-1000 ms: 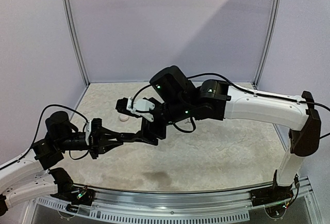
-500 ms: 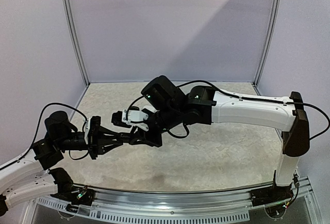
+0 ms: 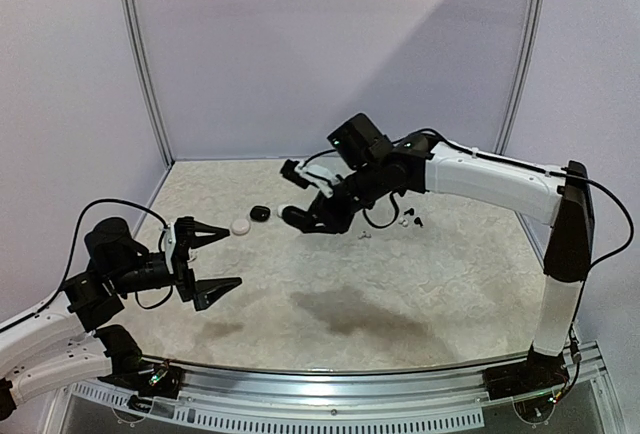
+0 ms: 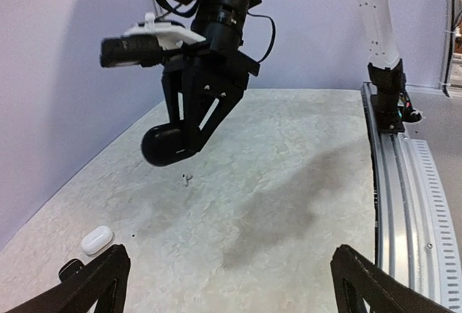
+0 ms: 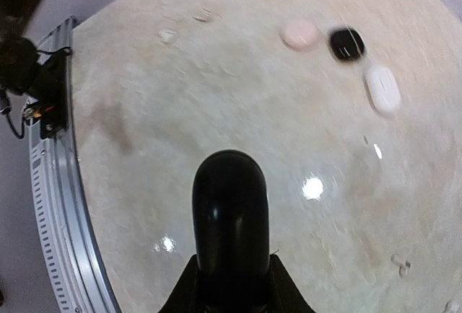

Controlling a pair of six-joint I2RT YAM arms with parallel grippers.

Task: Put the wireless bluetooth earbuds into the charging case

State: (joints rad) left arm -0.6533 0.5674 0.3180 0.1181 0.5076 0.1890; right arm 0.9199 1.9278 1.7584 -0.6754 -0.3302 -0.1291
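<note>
Right hand (image 3: 305, 220) clamped the black charging case (image 4: 162, 147) aloft, left hand (image 3: 222, 259) gaping empty; its lid likely needed opening next.

Four pebble-shaped plastic charging cases are showing in all. Two are glossy black: the raised black case (image 5: 231, 212) and the black case on the table (image 3: 260, 213). One pale pink round case (image 5: 298, 33) and one white oval case (image 5: 382, 88) are lying beside that. Several tiny rounded earbuds (image 3: 400, 221) are sitting in the overhead view, some looking white and two dark; blur is hiding any others. Two white-and-black robot arms, the left arm (image 3: 55, 329) and the right arm (image 3: 490, 179), are reaching over one beige speckled table (image 3: 450, 294).
</note>
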